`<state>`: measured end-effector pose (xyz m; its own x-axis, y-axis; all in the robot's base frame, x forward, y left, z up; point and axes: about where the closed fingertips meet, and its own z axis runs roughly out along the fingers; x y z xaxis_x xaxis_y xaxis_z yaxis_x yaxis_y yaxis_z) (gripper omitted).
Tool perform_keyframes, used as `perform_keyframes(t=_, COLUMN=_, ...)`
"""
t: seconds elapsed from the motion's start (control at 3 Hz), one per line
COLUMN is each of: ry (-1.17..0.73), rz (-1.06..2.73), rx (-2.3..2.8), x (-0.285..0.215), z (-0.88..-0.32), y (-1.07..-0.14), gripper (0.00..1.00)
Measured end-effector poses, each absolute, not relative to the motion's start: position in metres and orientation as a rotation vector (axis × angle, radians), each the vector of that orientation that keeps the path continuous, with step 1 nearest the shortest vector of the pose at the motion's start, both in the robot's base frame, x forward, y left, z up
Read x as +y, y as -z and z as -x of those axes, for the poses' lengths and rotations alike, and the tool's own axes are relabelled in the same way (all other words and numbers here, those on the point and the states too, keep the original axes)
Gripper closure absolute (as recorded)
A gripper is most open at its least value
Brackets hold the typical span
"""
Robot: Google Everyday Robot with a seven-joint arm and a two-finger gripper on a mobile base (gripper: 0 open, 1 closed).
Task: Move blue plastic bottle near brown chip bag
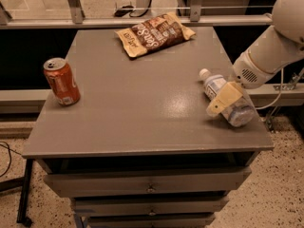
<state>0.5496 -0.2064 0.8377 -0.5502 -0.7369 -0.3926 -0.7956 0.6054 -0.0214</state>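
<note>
The blue plastic bottle (228, 101) lies on its side near the right edge of the grey table (137, 103), white cap pointing toward the back left. The gripper (223, 100) on the white arm reaches in from the right and sits over the bottle's middle, one tan finger (222, 99) lying across the near side of it. The brown chip bag (154, 33) lies flat at the back centre of the table, well away from the bottle.
An orange soda can (61, 81) stands upright near the left edge. The table is a drawer cabinet with drawers (147, 186) below. A metal rail and glass partition (142, 13) run behind it. Cables lie on the speckled floor at left.
</note>
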Motion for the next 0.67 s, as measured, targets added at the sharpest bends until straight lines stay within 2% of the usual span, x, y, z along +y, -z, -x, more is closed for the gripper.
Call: perform_keyframes(t=0.67, ry=-0.267, rz=1.209, rx=2.465, x=-0.1905, z=-0.5617, y=-0.8229, gripper=0.64)
